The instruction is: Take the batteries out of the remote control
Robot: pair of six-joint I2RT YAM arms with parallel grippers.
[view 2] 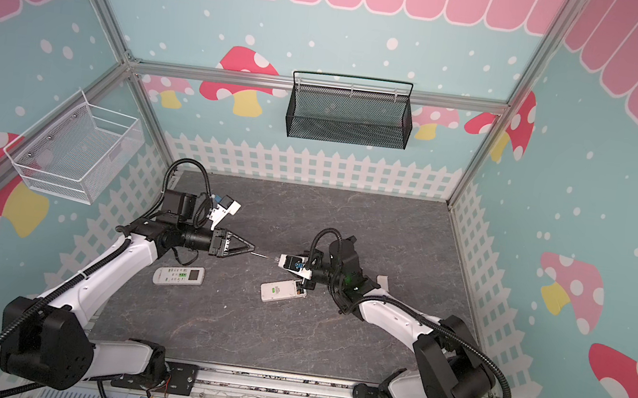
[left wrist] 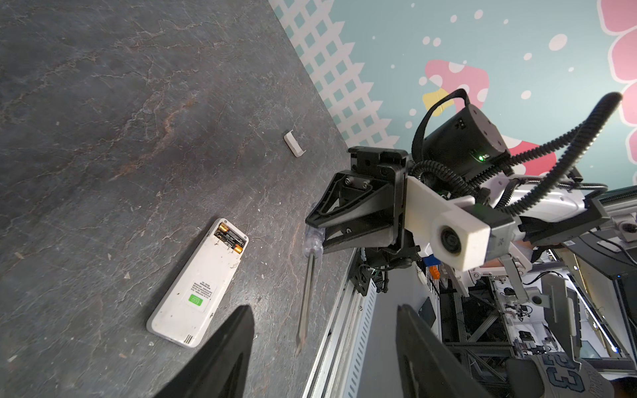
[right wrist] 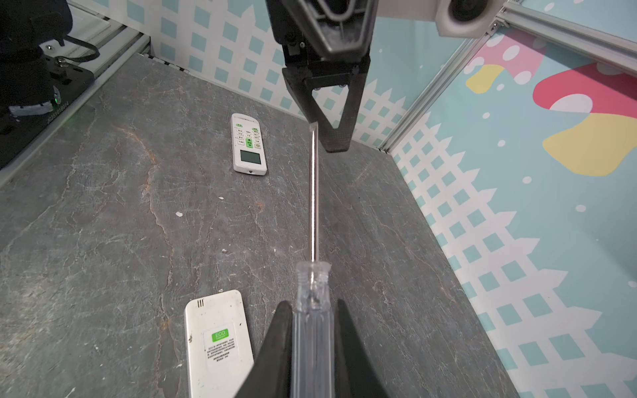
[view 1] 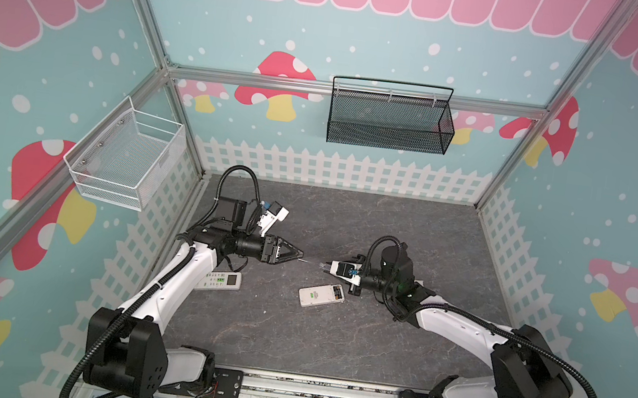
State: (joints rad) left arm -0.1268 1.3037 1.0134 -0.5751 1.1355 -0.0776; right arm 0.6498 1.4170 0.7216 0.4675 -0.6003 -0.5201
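While your right gripper pinches the screwdriver by its clear handle and your left gripper stands spread about its tip, note: batteries seated in the remote control lying back-up on the table; hazard: a mistimed handover drops the tool.

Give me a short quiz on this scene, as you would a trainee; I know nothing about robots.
1. True or false: both batteries sit in the recess of the remote control.
2. What does the right gripper hold? A) the screwdriver B) a battery C) nothing
3. Fill in: the jaws of the left gripper stand ___.
Key: 1 true; 2 A; 3 open.
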